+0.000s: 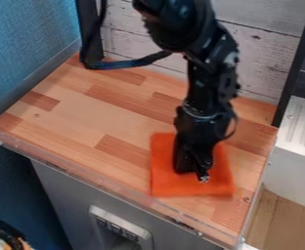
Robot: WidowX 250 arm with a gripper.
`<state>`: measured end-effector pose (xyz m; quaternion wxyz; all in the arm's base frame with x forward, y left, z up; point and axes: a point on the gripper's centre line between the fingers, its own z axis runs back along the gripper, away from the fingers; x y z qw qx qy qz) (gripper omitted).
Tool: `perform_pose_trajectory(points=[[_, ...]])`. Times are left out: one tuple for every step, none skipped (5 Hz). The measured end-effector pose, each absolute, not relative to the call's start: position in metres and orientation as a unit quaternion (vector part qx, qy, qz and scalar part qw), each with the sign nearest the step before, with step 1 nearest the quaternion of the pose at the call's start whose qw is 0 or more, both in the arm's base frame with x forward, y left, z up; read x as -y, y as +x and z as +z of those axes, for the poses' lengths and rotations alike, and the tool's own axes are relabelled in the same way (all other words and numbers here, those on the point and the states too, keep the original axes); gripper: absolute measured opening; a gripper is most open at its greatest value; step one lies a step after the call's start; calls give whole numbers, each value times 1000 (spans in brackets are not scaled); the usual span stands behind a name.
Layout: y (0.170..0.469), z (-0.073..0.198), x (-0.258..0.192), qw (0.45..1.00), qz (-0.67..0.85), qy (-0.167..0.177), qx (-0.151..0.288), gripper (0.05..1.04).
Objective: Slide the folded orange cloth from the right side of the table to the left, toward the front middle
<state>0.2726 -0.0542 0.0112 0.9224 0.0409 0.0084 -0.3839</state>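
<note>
Our gripper (203, 176) is down at the orange cloth (166, 179); can't tell if open or closed. We'd keep contact light to avoid bunching.

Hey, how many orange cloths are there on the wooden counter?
1. The orange cloth lies near the front right of the wooden counter in the picture, with the tool at its middle. Anything beneath it would be hidden.

The arm (210, 73) was cut off by the top edge. The end effector (203, 178) hid part of the orange cloth (165, 168), lower centre. The white unit (295, 168) was cropped at right; the lower-left item (6, 240) was cropped, blurred and unidentifiable.
</note>
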Motion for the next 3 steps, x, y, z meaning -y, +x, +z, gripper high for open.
perform_pose_trajectory(points=[[274, 9, 36, 942, -332, 42, 5, 63], [272, 9, 12, 964, -263, 37, 20, 63], [264, 10, -11, 981, -193, 26, 23, 63]])
